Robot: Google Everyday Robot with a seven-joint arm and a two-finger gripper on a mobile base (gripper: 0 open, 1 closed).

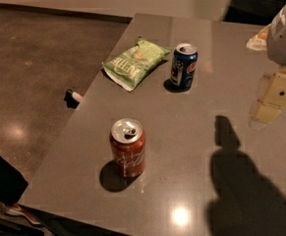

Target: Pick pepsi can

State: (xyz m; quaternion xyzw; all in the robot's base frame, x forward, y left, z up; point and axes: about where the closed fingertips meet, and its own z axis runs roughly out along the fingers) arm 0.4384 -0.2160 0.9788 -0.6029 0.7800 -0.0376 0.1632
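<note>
1. While crossing the grey table (191,181), travel left and farther, well above it.
2. The gripper (270,102), at the right edge, is spread wide.
3. Avoid the green chip bag (135,63).
4. Clamp the upright pepsi can (184,66), far-middle, not the nearer red-orange cola can (128,149).
</note>
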